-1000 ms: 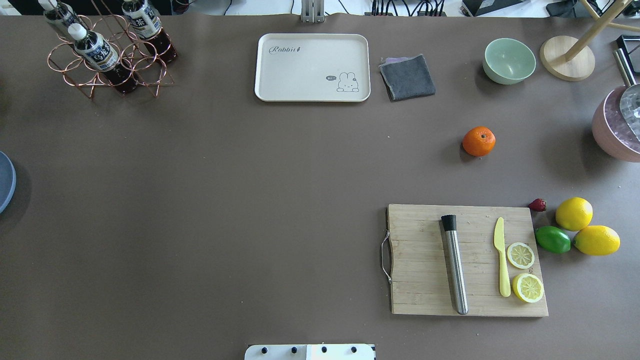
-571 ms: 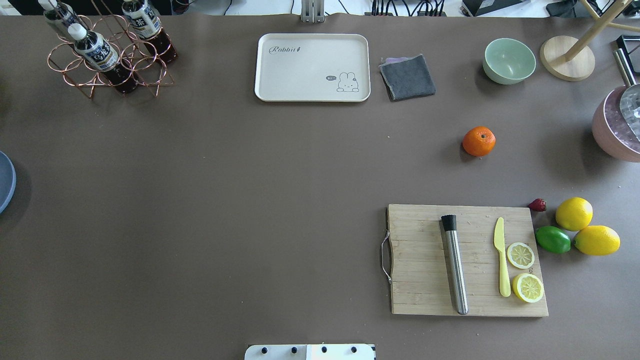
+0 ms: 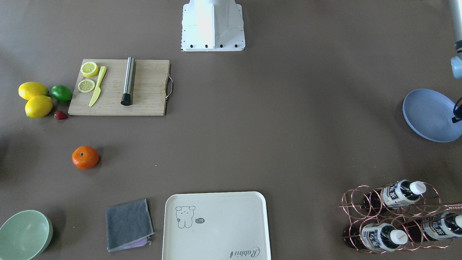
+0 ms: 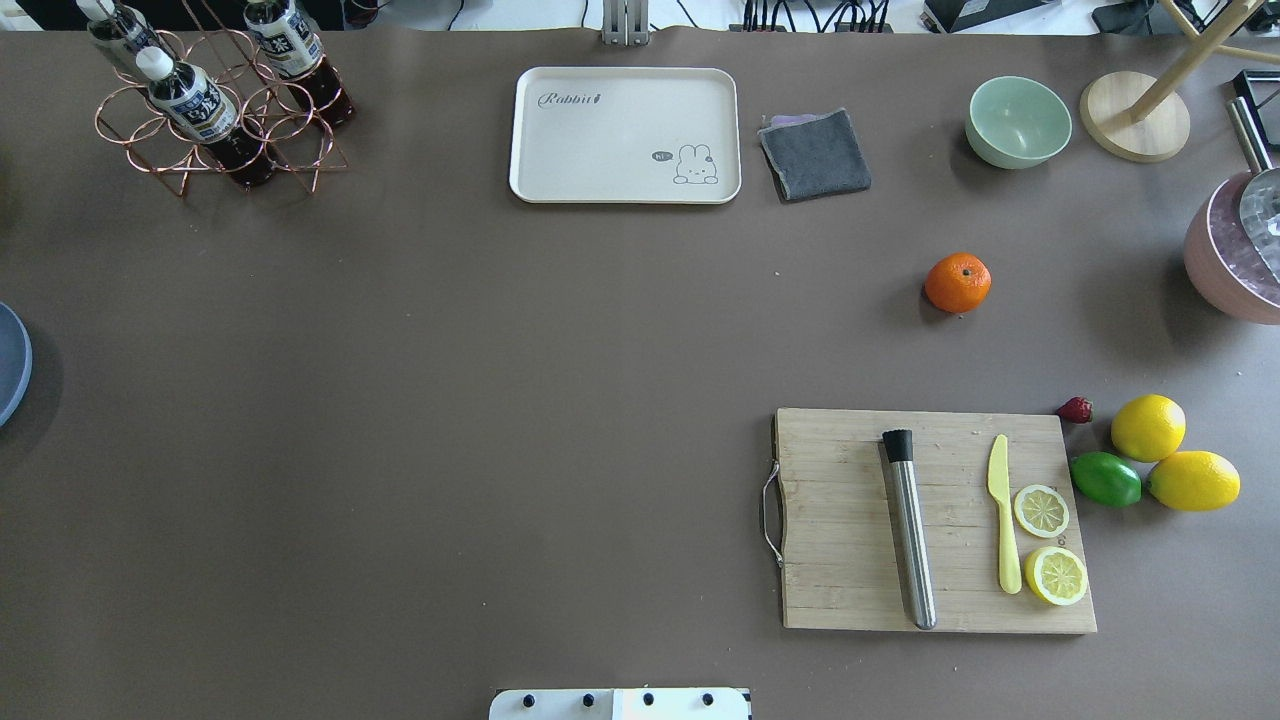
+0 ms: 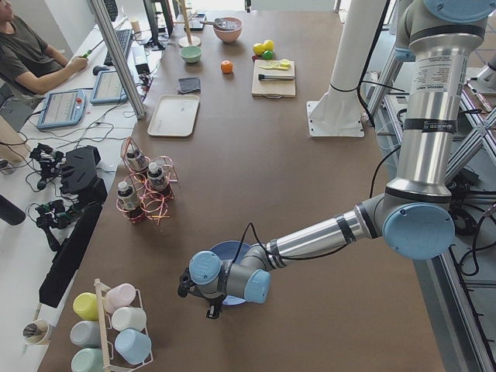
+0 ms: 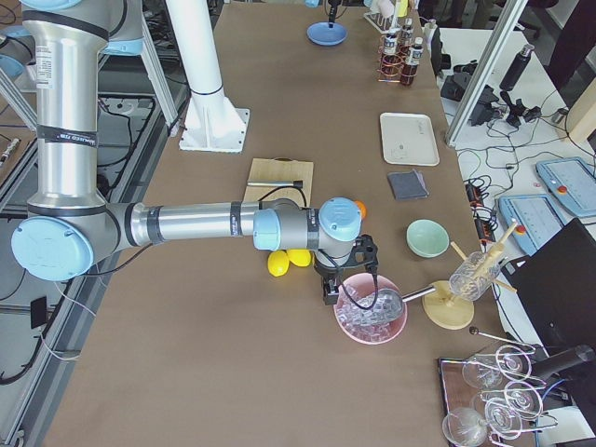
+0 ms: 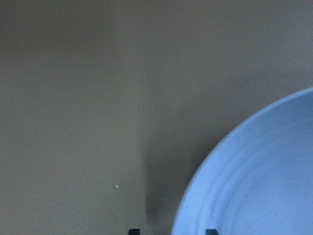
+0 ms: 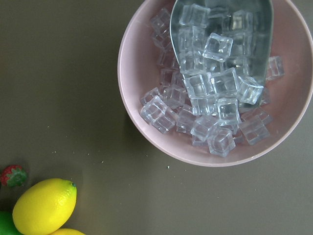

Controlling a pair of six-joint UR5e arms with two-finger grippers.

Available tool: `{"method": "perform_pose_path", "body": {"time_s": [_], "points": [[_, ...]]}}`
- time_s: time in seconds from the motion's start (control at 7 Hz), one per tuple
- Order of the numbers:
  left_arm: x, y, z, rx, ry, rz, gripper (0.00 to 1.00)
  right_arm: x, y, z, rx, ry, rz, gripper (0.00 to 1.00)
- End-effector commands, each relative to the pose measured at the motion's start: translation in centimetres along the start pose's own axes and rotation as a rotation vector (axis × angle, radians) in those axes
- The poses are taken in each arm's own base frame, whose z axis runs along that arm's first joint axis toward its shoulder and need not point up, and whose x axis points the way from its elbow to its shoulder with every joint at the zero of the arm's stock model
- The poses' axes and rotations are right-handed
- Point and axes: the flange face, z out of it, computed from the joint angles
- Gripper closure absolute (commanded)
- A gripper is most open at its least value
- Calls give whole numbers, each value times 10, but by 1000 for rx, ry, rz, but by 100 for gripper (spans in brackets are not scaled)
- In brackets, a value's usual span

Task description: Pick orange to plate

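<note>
One small round bright-orange mandarin [image 4: 957,283] on desk [image 4: 500,400]: we judge it light, firm, rollable; grip across middle; left fingers [image 7: 133,231] apart, empty; right fingers [image 6: 328,296] wide open, empty.

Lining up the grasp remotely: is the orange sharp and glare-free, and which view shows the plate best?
Overhead exterior: orange sharp, evenly lit, soft shadow on its left, but plate cropped at the edge. Front-facing: plate nearly whole. Left wrist: only its rim, soft.

Past the left gripper [image 7: 172,232], beyond the brown table's [image 5: 256,178] edge, your white desk [image 5: 27,136] holds tablets [image 5: 62,107]; an aluminium post [image 5: 116,58] stands beside it.
</note>
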Motion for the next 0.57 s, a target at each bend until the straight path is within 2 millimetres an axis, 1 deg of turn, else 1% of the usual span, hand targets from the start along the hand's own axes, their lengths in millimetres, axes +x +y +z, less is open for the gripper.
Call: {"method": "perform_pose_path", "body": {"time_s": [0.0, 0.14, 0.29, 0.43], "points": [[10, -9, -9, 21, 9, 19, 100, -4, -2, -3, 7, -1, -7, 0], [25, -21, -24, 50, 18, 25, 100, -13, -10, -12, 27, 2, -30, 0], [58, -37, -49, 81, 125, -26, 100, -29, -24, -24, 50, 2, -58, 0], [102, -56, -87, 120, 221, -159, 100, -46, -42, -35, 75, -25, -52, 0]]}}
